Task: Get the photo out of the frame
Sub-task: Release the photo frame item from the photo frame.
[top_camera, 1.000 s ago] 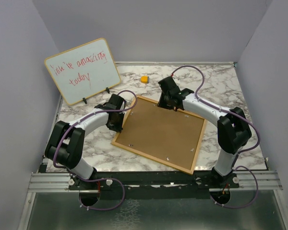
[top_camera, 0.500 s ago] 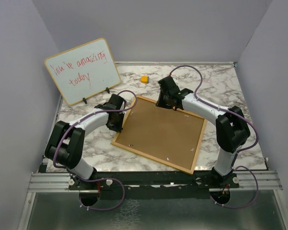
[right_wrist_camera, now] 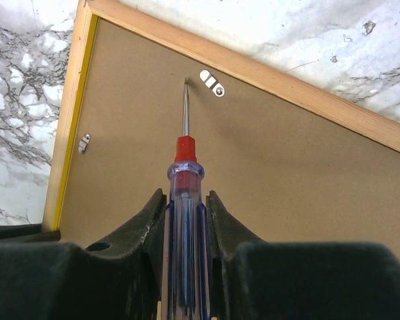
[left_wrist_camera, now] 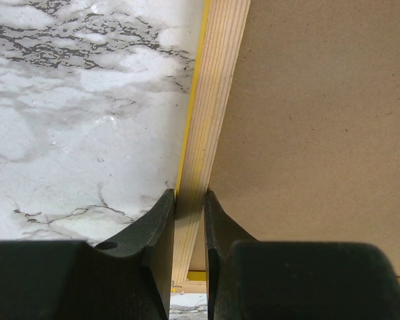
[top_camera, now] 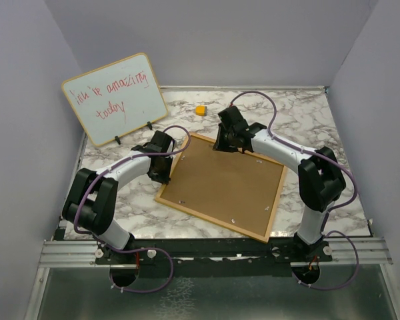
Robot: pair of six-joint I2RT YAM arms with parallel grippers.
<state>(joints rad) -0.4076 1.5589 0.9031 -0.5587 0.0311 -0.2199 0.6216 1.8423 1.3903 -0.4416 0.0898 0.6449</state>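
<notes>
Left fingers [left_wrist_camera: 161, 223] clamped the frame [top_camera: 220, 183] by its left rail. The right fingers [right_wrist_camera: 217, 217] gripped a screwdriver [right_wrist_camera: 185, 193], tip just beside a clip [right_wrist_camera: 212, 83] at the frame's far edge. The frame lay face-down on the counter [top_camera: 307, 120], photo hidden. The clips were judged not yet freed; next, the tip should swing that clip aside.

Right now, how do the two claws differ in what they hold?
The left claw pinches the frame by its wooden rail; the right claw holds a screwdriver. The left claw sits at the frame's edge; the right claw hangs over its brown back, tip near a clip. Both grip something.
</notes>
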